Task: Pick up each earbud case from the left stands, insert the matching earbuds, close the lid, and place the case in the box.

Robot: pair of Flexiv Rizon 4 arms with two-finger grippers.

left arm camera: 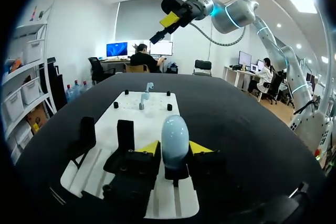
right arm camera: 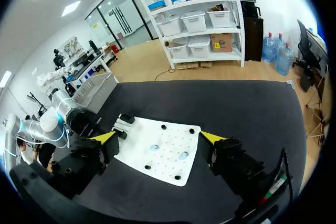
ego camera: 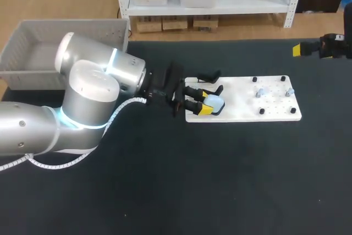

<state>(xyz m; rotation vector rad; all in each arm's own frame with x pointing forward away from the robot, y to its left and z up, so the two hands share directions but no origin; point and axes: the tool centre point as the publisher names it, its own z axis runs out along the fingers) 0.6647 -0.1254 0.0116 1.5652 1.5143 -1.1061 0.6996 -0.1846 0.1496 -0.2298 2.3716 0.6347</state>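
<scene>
A pale blue earbud case [ego camera: 215, 103] stands upright in a black stand at the left end of the white board [ego camera: 242, 111]. My left gripper [ego camera: 212, 98] lies level over that end, and its yellow fingertips [left arm camera: 150, 148] press the case [left arm camera: 174, 139] from both sides. Two small pale earbuds [ego camera: 260, 91] sit on pegs at the board's right part, ahead of the held case [left arm camera: 145, 96]. My right gripper [ego camera: 324, 46] hangs wide open and empty, high above the table's far right; in its own view [right arm camera: 158, 137] the board [right arm camera: 157, 153] lies well below it.
A second black stand [ego camera: 209, 75] stands empty just behind the case. The grey box [ego camera: 33, 42] sits at the table's far left corner, behind my left arm. Black pegs [ego camera: 262, 111] dot the board's right part. Black tabletop surrounds the board.
</scene>
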